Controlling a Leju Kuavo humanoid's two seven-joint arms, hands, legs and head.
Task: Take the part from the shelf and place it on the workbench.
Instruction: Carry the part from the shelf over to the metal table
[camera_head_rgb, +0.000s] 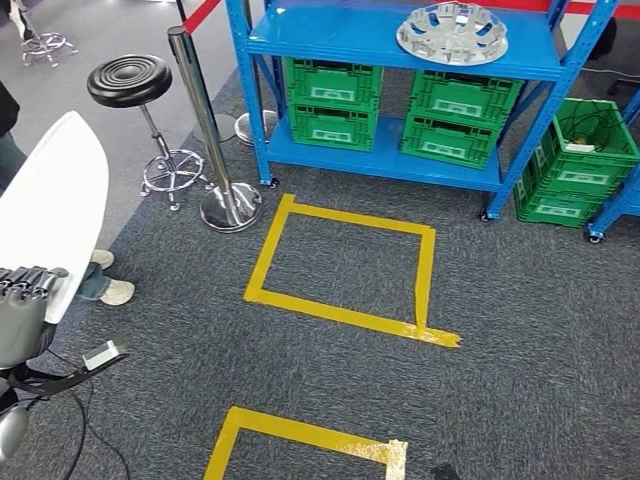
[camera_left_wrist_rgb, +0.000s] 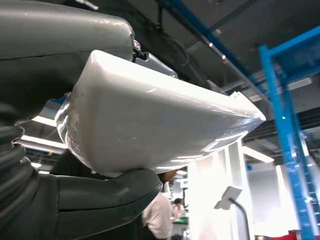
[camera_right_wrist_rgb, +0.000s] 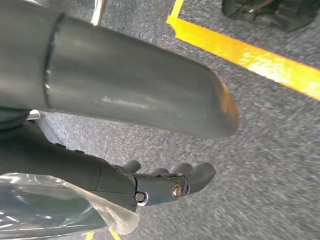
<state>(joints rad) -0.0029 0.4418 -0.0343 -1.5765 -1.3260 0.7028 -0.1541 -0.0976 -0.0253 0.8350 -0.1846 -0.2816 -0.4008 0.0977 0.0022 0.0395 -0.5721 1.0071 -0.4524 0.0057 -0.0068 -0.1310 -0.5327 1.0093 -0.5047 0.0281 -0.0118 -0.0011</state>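
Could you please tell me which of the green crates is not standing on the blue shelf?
The green crate at the far right stands on the carpet beside the blue shelf; the two stacks on the shelf's lower board do not.

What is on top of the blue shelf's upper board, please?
A silver wheel cover lies flat on the blue shelf. Whatever is beneath the cover is hidden.

**Grey carpet, blue racking, taped floor squares**

Dark grey carpet (camera_head_rgb: 528, 340) is covering the floor, with a yellow tape square (camera_head_rgb: 343, 270) lying before a blue steel shelf rack (camera_head_rgb: 392, 45). Green plastic crates (camera_head_rgb: 332, 103) are sitting on its lower shelf, another green crate (camera_head_rgb: 577, 165) standing just beside the rack. A black round stool (camera_head_rgb: 132, 82) and a chrome barrier post (camera_head_rgb: 211, 130) are standing near each other. Ceiling strip lights (camera_left_wrist_rgb: 258, 154) are glowing overhead.
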